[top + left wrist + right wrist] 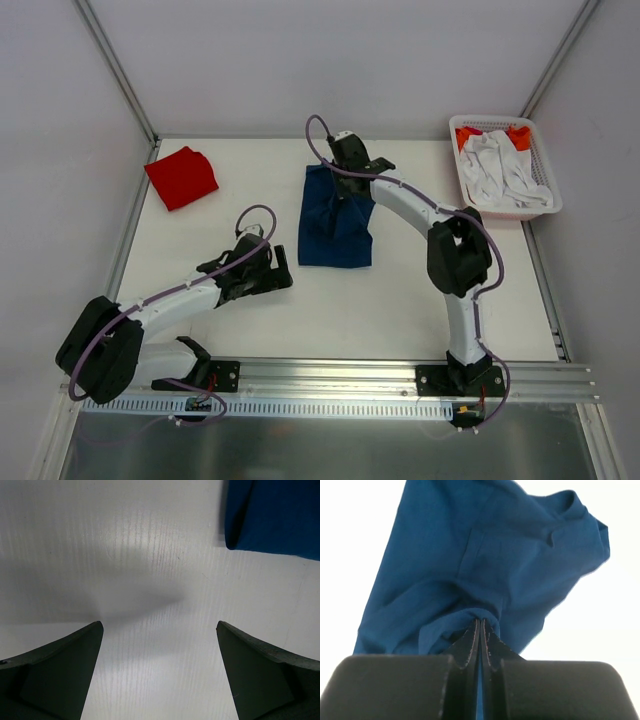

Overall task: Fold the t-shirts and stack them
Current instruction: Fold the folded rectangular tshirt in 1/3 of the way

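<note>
Right gripper [480,623] clenched on a bunched edge of the navy t-shirt [335,235], mid-table [400,310]. Left gripper [160,627] spread wide, empty, near the shirt's corner. Red t-shirt [182,177] folded, far left. White basket [490,121] far right, holding pale cloth.

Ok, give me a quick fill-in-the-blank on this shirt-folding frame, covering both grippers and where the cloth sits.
1. The right gripper is ___ on the blue shirt.
2. The left gripper hovers over the bare table with its jaws ___.
3. The folded red shirt lies at the table's far ___ corner.
4. The white basket holds white and ___ cloth.

Missing words: shut; open; left; orange.
</note>
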You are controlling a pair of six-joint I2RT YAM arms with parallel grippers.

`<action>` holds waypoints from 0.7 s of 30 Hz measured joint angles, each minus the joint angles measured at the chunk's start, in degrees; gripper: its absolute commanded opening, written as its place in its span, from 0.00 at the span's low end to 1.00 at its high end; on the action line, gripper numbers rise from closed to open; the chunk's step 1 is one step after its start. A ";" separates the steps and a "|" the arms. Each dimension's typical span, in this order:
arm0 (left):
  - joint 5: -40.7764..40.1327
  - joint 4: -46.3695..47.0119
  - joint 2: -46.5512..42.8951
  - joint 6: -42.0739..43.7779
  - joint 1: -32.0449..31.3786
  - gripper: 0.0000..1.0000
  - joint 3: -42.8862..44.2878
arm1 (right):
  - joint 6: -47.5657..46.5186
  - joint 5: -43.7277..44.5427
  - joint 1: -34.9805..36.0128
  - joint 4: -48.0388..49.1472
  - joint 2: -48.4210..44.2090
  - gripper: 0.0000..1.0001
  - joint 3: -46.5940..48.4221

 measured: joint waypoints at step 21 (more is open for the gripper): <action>0.48 0.48 3.50 0.09 0.00 0.99 1.29 | 4.33 -1.07 -11.82 -6.01 17.70 0.42 16.55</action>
